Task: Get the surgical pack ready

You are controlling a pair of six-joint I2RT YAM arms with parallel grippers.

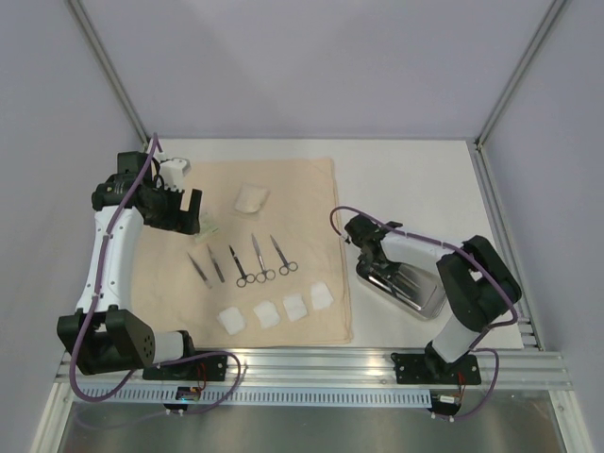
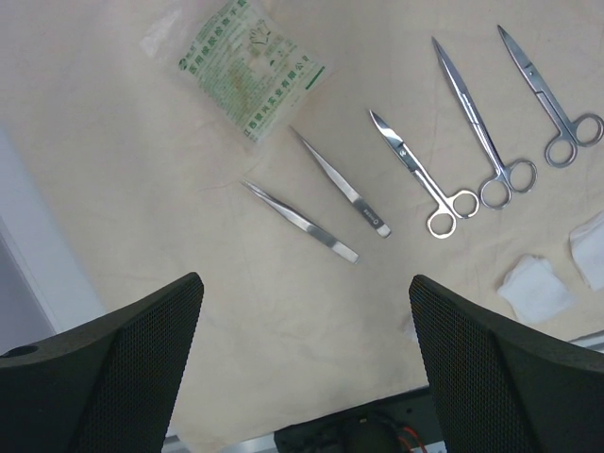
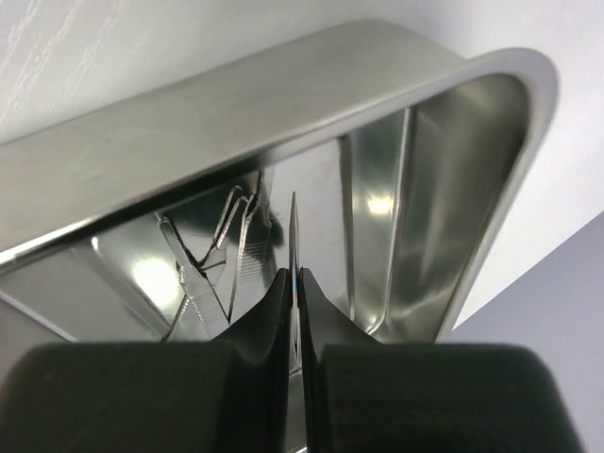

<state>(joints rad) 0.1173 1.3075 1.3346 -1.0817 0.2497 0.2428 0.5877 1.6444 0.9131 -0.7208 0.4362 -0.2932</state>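
Observation:
A beige cloth (image 1: 311, 189) lies flat across the left and middle of the table. On it lie two tweezers (image 2: 321, 203), three scissors (image 2: 472, 123) and a row of white gauze squares (image 1: 267, 315). My left gripper (image 2: 304, 281) hangs open above the cloth, near its left side and over the tweezers, with nothing between its fingers. The steel tray (image 1: 415, 294) sits on the bare table to the right of the cloth. My right gripper (image 3: 294, 274) is inside it, shut on a thin metal instrument (image 3: 293, 226) seen edge-on. More tweezers-like pieces (image 3: 203, 264) lie in the tray.
A green printed packet (image 2: 247, 64) and a folded white pad (image 1: 251, 199) lie on the cloth's far part. Grey walls and metal posts (image 1: 113, 75) enclose the table. A metal rail (image 1: 330, 377) runs along the near edge.

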